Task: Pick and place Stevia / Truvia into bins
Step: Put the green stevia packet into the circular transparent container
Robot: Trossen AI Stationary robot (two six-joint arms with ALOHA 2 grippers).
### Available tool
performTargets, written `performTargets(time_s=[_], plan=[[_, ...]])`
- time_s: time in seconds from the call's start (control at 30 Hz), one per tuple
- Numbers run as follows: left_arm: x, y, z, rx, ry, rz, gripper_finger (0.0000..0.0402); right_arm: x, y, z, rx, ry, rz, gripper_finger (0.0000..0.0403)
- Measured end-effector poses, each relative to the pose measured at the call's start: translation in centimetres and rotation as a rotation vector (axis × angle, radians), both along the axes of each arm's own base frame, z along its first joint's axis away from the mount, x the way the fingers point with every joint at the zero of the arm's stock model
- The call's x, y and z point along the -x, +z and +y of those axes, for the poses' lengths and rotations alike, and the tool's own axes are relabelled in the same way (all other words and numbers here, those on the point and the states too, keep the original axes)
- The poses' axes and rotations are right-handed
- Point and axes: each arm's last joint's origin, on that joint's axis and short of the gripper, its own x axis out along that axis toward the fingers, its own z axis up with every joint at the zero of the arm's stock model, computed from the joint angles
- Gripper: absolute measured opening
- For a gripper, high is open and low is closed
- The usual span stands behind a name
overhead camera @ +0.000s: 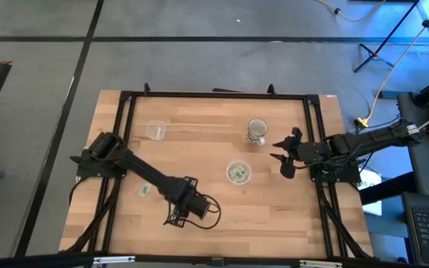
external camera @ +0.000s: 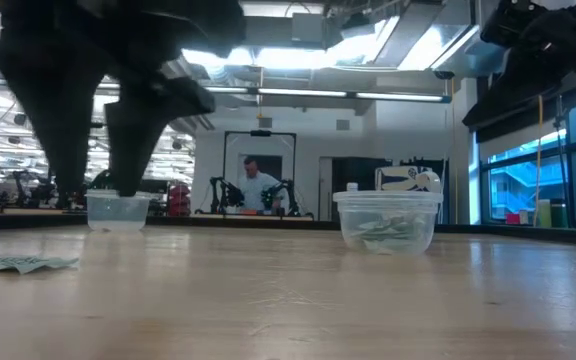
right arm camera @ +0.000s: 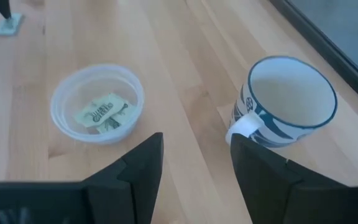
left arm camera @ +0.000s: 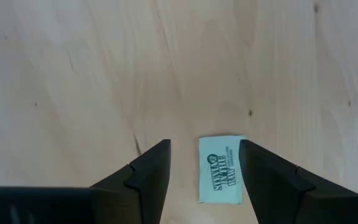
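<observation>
A pale green Stevia sachet lies flat on the wood table. My left gripper is open and points down over it near the table's front, with one finger on each side and apart from the sachet. In the high view the left gripper hides that sachet. Another sachet lies flat to its left. A clear cup at mid-table holds sachets. A second clear cup stands empty at the far left. My right gripper is open and empty near the right edge.
A white mug with dark markings stands upright beyond the filled cup and close to my right gripper, as the right wrist view shows. A black frame runs around the tabletop. A person stands far behind the table.
</observation>
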Motion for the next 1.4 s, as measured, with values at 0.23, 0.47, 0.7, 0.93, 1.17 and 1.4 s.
performTargets(time_s=[0.23, 0.47, 0.7, 0.93, 1.17, 1.4], plan=[[1.6, -1.4, -1.3, -0.022, 0.045, 0.028, 0.019, -0.4, 0.4, 0.1, -0.014, 0.0, -0.06, 0.0192], [2.8, -3.3, -1.2, 0.015, 0.051, 0.033, 0.02, -0.5, 0.7, 0.1, -0.022, -0.001, -0.09, 0.0192], [4.3, -4.1, -0.5, 0.066, 0.065, -0.036, 0.0203, -0.7, 0.9, 0.2, -0.029, 0.0, -0.12, 0.0192], [5.0, -5.0, 0.4, 0.129, 0.088, -0.074, 0.0205, -0.7, 0.9, 0.2, -0.029, 0.0, -0.12, 0.0192], [5.0, -5.1, 0.4, 0.107, 0.049, -0.082, 0.0191, -0.7, 0.9, 0.2, -0.026, 0.001, -0.118, 0.0192], [5.0, -5.2, 0.4, 0.101, 0.047, -0.081, 0.0163, -0.7, 0.9, 0.2, -0.026, 0.001, -0.118, 0.0192]])
